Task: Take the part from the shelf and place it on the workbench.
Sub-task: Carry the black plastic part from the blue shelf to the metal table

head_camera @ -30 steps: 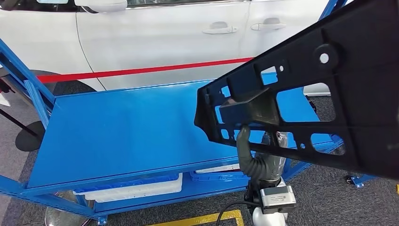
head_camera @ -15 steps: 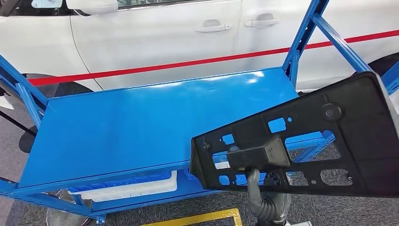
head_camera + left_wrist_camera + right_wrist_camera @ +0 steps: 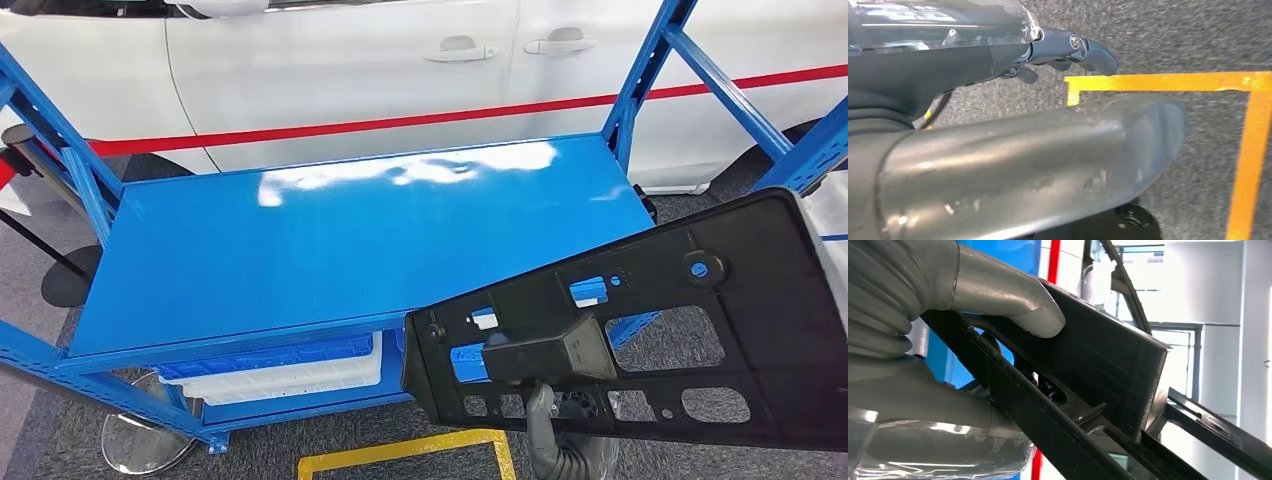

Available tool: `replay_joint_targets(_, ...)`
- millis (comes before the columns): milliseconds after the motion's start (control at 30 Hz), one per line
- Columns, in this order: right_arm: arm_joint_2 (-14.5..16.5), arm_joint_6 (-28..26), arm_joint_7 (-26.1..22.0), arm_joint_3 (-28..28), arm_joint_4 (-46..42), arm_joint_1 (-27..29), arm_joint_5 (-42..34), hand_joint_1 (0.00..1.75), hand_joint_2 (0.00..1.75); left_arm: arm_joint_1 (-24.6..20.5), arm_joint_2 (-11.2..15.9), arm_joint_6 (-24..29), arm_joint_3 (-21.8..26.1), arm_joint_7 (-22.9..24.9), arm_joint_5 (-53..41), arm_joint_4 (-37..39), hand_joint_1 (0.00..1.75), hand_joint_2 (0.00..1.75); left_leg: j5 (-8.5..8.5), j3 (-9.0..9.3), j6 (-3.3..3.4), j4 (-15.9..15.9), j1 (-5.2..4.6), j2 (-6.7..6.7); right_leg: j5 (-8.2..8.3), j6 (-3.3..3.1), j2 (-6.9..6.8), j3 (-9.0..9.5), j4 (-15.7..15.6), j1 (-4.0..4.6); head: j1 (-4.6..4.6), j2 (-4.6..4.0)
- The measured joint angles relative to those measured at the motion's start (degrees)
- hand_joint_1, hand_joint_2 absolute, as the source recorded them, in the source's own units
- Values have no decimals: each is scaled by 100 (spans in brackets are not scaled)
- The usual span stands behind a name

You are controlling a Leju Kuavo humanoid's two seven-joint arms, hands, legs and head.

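Note:
The part point(image 3: 740, 300) is a large flat black plastic panel with several cut-outs and a boxy boss. It hangs tilted in the lower right of the head view, in front of the blue bench's near right corner. My right hand point(image 3: 555, 450) grips it from below. In the right wrist view the grey thumb point(image 3: 1033, 315) presses on the panel point(image 3: 1108, 360), and the fingers lie behind it. The blue bench top point(image 3: 350, 240) is bare. My left hand point(image 3: 1068, 50) hangs over the carpet, fingers apart and holding nothing.
A white car point(image 3: 350, 60) with a red barrier belt in front of it stands right behind the bench. Blue uprights point(image 3: 640, 80) rise at the bench's corners. Blue and white bins point(image 3: 290, 365) lie on the lower shelf. Yellow tape point(image 3: 400, 455) marks the grey carpet, and a round stand base point(image 3: 145, 445) sits at the left.
The view has shifted as the camera moved. The black part has dropped from the upper right of the picture to the lower right, with my right hand still under it.

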Motion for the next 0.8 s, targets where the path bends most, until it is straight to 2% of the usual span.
replay_joint_targets(67, 2, 16, 0, -8, 23, 5, 4, 175, 175, -3, -8, -3, 12, 5, -18, -3, 0, 0, 74, -131, -52, 52, 16, -2, 255, 27, -1, 523, -616, -44, 1, -1)
replay_joint_targets(100, 5, 21, 1, -9, 28, 1, 5, 175, 175, -4, -11, -3, 16, 7, -25, -7, 0, 0, 102, -192, -85, 87, 16, -5, 301, 27, 4, 792, -992, -43, 5, -1)
replay_joint_targets(133, 13, 21, 1, -11, 31, -3, 9, 175, 175, -6, -11, -5, 19, 8, -28, -13, 0, 0, 138, -236, -126, 116, 13, -7, 301, 5, 11, 972, -1278, -35, 3, 0)
replay_joint_targets(167, 22, 15, 1, -15, 33, -4, 15, 175, 175, -7, -11, -7, 21, 9, -30, -20, 0, 0, 179, -266, -169, 131, 8, -8, 278, -31, 18, 1056, -1441, -17, 2, 1)
replay_joint_targets(233, 39, -12, 3, -25, 45, 2, 37, 175, 175, -3, -11, -11, 25, 27, -34, -33, 0, 0, 262, -298, -255, 126, 14, -12, 315, -150, 20, 1011, -1506, 8, -4, 1)
replay_joint_targets(267, 46, -24, 6, -31, 53, 5, 50, 175, 175, 0, -11, -12, 27, 39, -37, -40, 0, 0, 223, -325, -287, 155, 25, -17, 366, -214, 7, 969, -1512, 10, -5, 0)
replay_joint_targets(300, 57, -31, 9, -35, 60, 7, 63, 175, 175, 5, -11, -14, 29, 51, -38, -44, 0, 0, 77, -372, -310, 264, 36, -23, 424, -281, -8, 915, -1519, 10, -15, 0)
replay_joint_targets(333, 68, -33, 11, -39, 64, 9, 74, 175, 175, 9, -11, -16, 31, 58, -40, -47, 0, 0, -164, -440, -323, 470, 47, -28, 486, -338, -23, 850, -1527, 9, -28, -1)
replay_joint_targets(400, 86, -33, 15, -45, 75, 11, 92, 175, 175, 11, -11, -22, 33, 65, -43, -50, 0, 0, -761, -596, -336, 1146, 49, -31, 607, -400, -37, 693, -1518, 49, -55, -1)
replay_joint_targets(433, 90, -33, 17, -47, 85, 12, 98, 175, 175, 9, -11, -26, 33, 67, -44, -51, 0, 0, -948, -644, -339, 1495, 48, -32, 672, -412, -40, 603, -1508, 72, -61, -1)
replay_joint_targets(467, 92, -33, 20, -49, 95, 13, 102, 175, 175, 8, -11, -31, 33, 70, -45, -52, 0, 0, -1021, -651, -338, 1752, 47, -32, 732, -419, -42, 514, -1494, 94, -61, -1)
replay_joint_targets(500, 92, -33, 23, -49, 104, 14, 104, 175, 175, 8, -11, -35, 33, 73, -45, -54, 0, 0, -996, -616, -332, 1889, 45, -32, 783, -422, -44, 433, -1479, 112, -61, -1)
replay_joint_targets(533, 92, -34, 27, -50, 110, 17, 105, 175, 175, 7, -11, -40, 33, 76, -45, -54, 0, 0, -874, -510, -318, 1861, 41, -32, 825, -422, -44, 357, -1459, 125, -61, -1)
replay_joint_targets(567, 92, -36, 30, -50, 114, 18, 107, 175, 175, 7, -11, -43, 33, 80, -45, -56, 0, 0, -712, -325, -295, 1671, 33, -32, 863, -420, -44, 287, -1434, 135, -62, -1)
replay_joint_targets(600, 92, -40, 33, -50, 115, 20, 107, 175, 175, 5, -11, -47, 33, 84, -46, -60, 0, 0, -573, -67, -261, 1352, 19, -32, 901, -415, -42, 217, -1405, 144, -62, -1)
replay_joint_targets(633, 93, -44, 36, -51, 116, 22, 108, 175, 175, -1, -9, -49, 33, 87, -48, -69, 0, 0, -525, 249, -217, 911, -2, -32, 943, -402, -41, 149, -1372, 157, -63, -1)
replay_joint_targets(667, 95, -48, 37, -52, 116, 23, 109, 175, 175, -9, -8, -50, 33, 91, -50, -80, 0, 0, -548, 537, -181, 470, -22, -32, 984, -382, -41, 98, -1345, 164, -60, -1)
replay_joint_targets(700, 96, -50, 38, -54, 116, 24, 110, 175, 175, -18, -6, -51, 33, 93, -52, -91, 0, 0, -610, 722, -149, 150, -45, -33, 1030, -353, -47, 70, -1334, 161, -57, -1)
replay_joint_targets(733, 98, -51, 38, -56, 116, 25, 111, 175, 175, -25, -4, -50, 33, 96, -53, -101, 0, 0, -671, 807, -124, -37, -67, -33, 1081, -316, -55, 57, -1337, 151, -64, -1)
replay_joint_targets(800, 103, -51, 38, -61, 116, 32, 113, 175, 175, -27, -9, -50, 35, 100, -54, -105, 0, 0, -582, 763, -71, -114, -75, -24, 1165, -239, -62, 44, -1361, 123, -81, -1)
